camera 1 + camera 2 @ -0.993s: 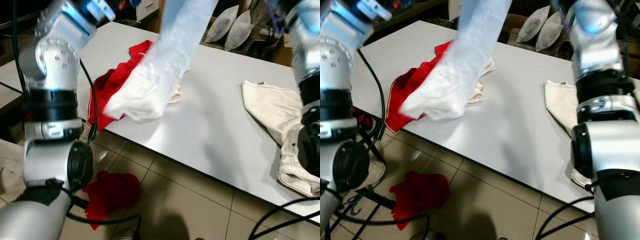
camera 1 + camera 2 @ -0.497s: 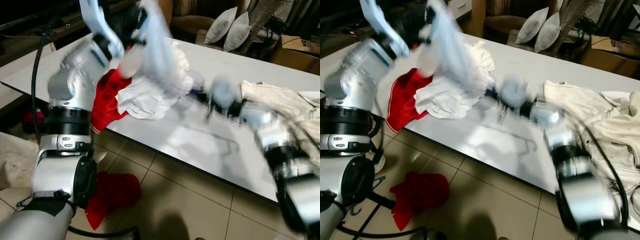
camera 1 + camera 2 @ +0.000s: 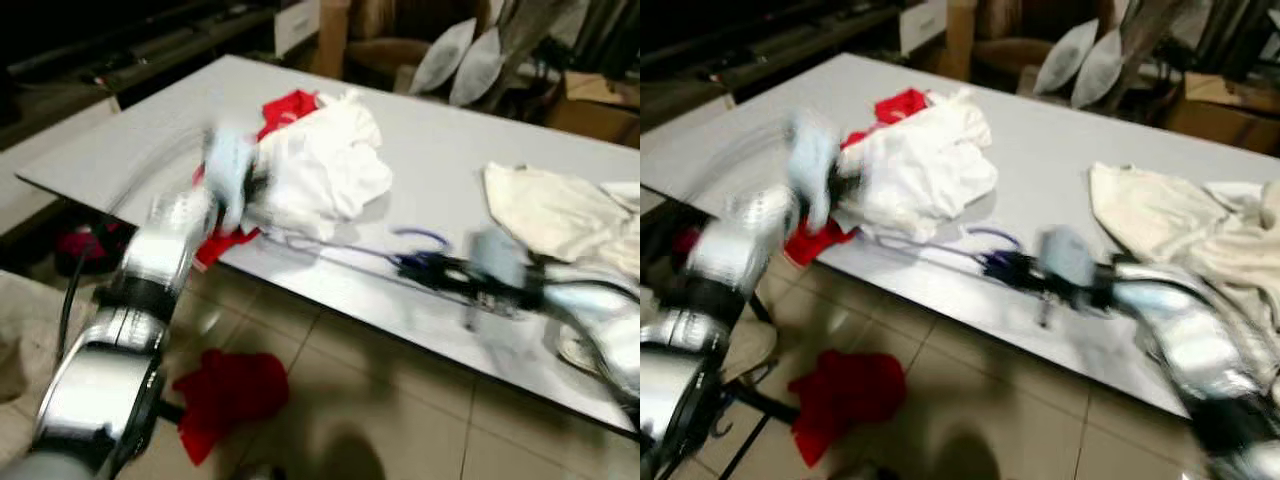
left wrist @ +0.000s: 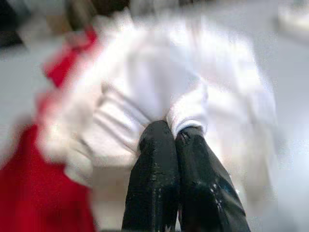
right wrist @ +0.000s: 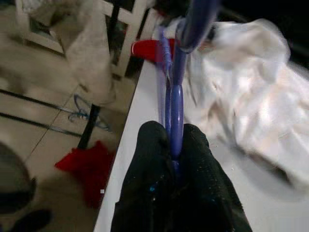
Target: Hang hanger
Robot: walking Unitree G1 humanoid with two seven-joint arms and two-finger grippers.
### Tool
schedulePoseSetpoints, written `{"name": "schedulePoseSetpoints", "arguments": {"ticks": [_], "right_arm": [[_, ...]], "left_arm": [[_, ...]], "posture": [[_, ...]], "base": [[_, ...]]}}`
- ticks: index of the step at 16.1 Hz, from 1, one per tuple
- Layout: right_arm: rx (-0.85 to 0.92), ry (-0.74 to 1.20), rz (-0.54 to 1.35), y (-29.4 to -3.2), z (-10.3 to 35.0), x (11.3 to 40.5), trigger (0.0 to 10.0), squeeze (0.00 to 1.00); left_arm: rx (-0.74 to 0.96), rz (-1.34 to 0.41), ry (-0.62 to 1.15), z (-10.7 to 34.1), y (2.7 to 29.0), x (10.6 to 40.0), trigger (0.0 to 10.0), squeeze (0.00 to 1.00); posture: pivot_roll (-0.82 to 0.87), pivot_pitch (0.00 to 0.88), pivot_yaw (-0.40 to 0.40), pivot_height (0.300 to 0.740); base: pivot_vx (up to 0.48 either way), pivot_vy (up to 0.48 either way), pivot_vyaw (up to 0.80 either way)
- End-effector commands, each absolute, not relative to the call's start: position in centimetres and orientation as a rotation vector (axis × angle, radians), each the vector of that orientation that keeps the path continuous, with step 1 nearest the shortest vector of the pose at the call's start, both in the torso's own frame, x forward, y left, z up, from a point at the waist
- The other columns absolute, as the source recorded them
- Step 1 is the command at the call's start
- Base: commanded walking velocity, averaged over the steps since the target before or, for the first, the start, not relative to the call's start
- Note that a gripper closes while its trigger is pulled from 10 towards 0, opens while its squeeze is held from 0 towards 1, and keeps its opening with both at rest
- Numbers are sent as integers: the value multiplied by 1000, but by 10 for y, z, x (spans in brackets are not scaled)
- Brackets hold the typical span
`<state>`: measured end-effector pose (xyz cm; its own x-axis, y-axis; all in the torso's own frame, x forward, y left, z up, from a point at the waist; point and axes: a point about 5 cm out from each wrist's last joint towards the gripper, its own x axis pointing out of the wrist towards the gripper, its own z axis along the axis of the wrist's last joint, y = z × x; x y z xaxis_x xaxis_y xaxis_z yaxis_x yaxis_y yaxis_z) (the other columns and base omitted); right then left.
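A purple wire hanger lies low over the grey table, its hook up and its bar reaching under a bunched white garment. My right gripper is shut on the hanger; in the right wrist view the purple hanger runs out from between the fingers toward the white garment. My left gripper is shut on a fold of the white garment at its near left edge. The head views are blurred.
A red garment lies under and beside the white one. A cream garment covers the table's right end. On the tiled floor lies a red cloth by the table's near edge. Pillows stand behind.
The white garment, held high a second ago, now lies bunched on the table. Both arms have come down, the right one carrying the hanger to table height. The camera has shifted too.
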<state>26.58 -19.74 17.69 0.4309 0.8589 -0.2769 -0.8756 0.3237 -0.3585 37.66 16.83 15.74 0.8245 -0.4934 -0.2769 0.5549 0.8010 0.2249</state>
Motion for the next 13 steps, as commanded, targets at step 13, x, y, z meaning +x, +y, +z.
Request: {"name": "schedulePoseSetpoints", "arguments": {"ticks": [13], "right_arm": [[-146, 178, 632, -203, 177, 240, 10000, 0]], "left_arm": [[264, -1111, 116, 215, 196, 282, 10000, 1000]], "posture": [[-131, 0, 41, 740]], "base": [[0, 0, 0]]}}
